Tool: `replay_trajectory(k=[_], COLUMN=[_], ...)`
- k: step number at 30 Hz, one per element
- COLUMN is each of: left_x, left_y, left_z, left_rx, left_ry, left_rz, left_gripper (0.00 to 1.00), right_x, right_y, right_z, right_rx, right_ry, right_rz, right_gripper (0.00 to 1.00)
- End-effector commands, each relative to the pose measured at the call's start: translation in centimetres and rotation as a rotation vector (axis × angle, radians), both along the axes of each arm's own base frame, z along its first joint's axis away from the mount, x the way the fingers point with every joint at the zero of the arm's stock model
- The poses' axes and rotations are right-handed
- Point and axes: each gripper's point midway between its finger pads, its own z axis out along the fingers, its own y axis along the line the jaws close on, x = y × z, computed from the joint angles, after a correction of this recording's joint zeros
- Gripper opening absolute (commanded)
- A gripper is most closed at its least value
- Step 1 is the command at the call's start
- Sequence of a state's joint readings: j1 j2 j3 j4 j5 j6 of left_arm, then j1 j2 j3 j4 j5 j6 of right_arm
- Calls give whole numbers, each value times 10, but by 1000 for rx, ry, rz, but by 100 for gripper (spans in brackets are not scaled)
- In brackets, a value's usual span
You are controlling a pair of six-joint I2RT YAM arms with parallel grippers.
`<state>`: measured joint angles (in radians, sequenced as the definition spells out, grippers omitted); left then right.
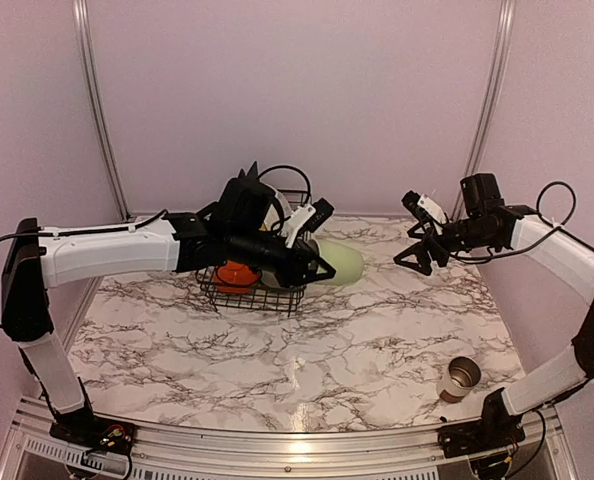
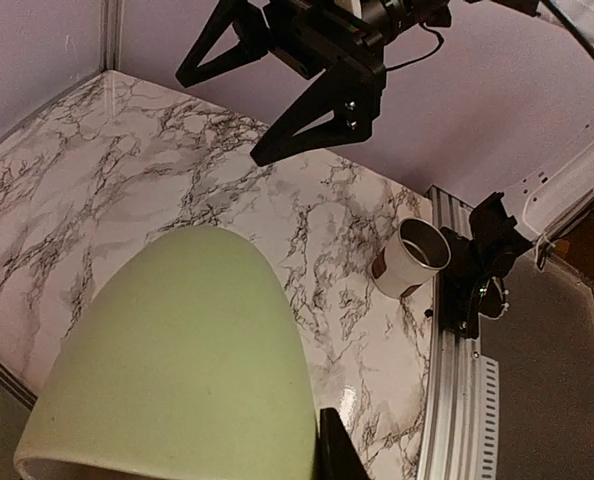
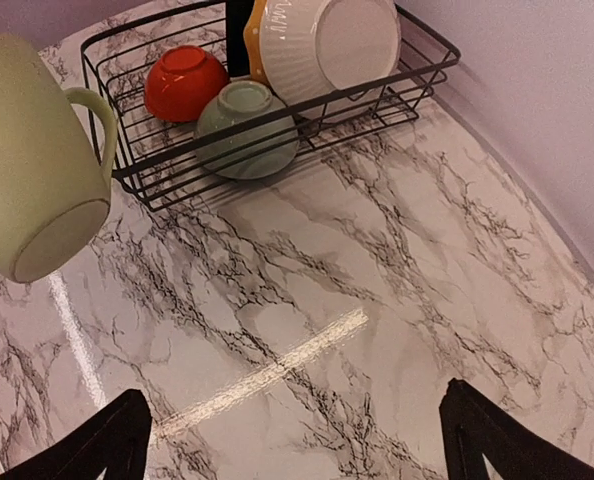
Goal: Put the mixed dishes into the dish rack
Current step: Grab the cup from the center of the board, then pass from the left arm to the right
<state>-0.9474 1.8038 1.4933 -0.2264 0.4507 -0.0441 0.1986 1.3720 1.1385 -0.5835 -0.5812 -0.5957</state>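
Left gripper (image 1: pixel 315 268): mine is clamped on the mug (image 1: pixel 342 265), and the grip looks firm.
Mug: in the air and tipped on its side, just off the rack's (image 1: pixel 252 290) right end, with the handle toward the rack.
Right gripper (image 1: pixel 420 262): jaws spread wide with nothing between them, raised over the table (image 1: pixel 277 370), well to the right of the rack.
Inside the rack: a red bowl (image 3: pixel 184 82) and a green bowl (image 3: pixel 245 125) lie side by side. A white bowl (image 3: pixel 327 45) stands on edge at the far end. Behind it I see a sliver of yellow plate (image 3: pixel 254 30).
Cup (image 1: pixel 460 378): on the table, well away from the rack, near my right arm's base.
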Motion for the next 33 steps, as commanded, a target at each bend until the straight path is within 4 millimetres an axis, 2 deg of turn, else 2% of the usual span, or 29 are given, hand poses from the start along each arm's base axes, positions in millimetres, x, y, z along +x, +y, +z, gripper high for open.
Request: replay_trajectory(k=[1,6,8,11,18,23,28,33], left_x=[18,21,20,22,29,34,33,28], left_y=[25,64,77,95,127,137,139,144], left_z=[128,174,186,197,203,199,198,205], left_rx=[-485,-766,-857,-972,-1180,-1239,-1245,-1260], left_ry=[-29,36,90,162,369,437,454,439], left_rz=[28,7,-12,-42,-142,-161,-172,-181], left_gripper=[0,0,0,0,0,0,0,0], right_x=[1,-7,-11,-12,-1,-3,-4,0], right_y=[20,48,64,86,120,142,171,178], right_z=[43,76,84,95,116,132,123,117], right_rx=[183,321,328,336,378,440,410,438], right_ry=[-33,-35,-59,-83,-115,-101,-90,-38], right_rz=[129,281,333,386,439,485,498,489], right_gripper=[98,98,97,90,79,76,74,72])
